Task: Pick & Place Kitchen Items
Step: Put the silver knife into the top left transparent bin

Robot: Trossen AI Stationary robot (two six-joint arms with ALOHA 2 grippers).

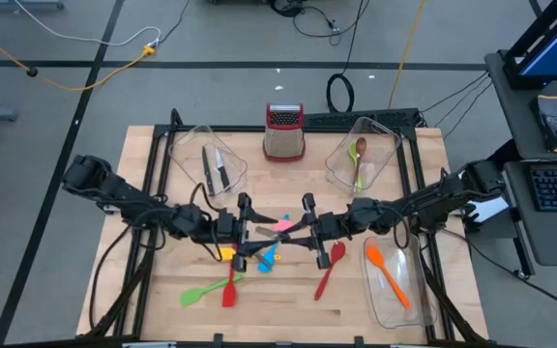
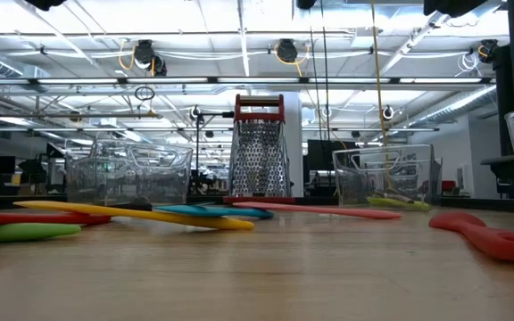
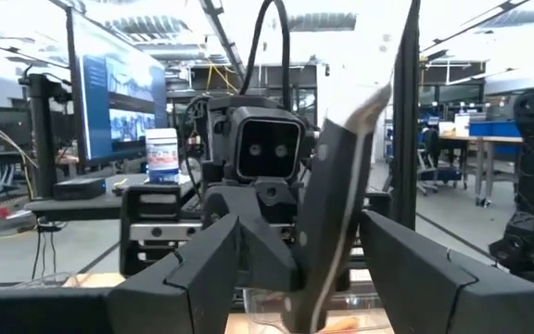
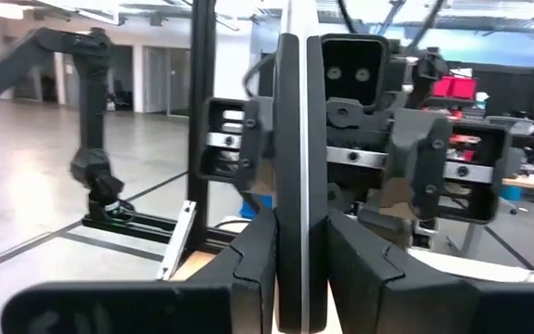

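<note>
Both arms meet over the middle of the wooden bench (image 1: 162,309), their grippers facing each other in an apparent handover. The right gripper (image 4: 291,232) is clamped on a black-handled steel knife (image 3: 327,213), held upright between its fingers. The left gripper (image 3: 295,269) stands spread wide, its fingers either side of that knife and not closed on it.

Progress is partial. Two black-handled knives (image 1: 213,169) lie in the clear plastic bin (image 1: 190,145) near the far left corner; a brown spoon and a green spoon (image 1: 359,159) lie in the clear bin (image 1: 380,135) near the far right corner; an orange spoon (image 1: 387,274) lies in the clear bin (image 1: 404,307) at the right edge.

Left loose on the bench are a green spatula (image 1: 197,293), a red spatula (image 1: 229,288), a red spoon (image 1: 330,268), and yellow, blue and pink spatulas under the grippers, though how these overlap is hard to tell.

A metal box grater with red top (image 1: 284,132) stands at the far edge. The room beyond is an open workshop with grey floor, ceiling lights, cables, monitors and other arms
</note>
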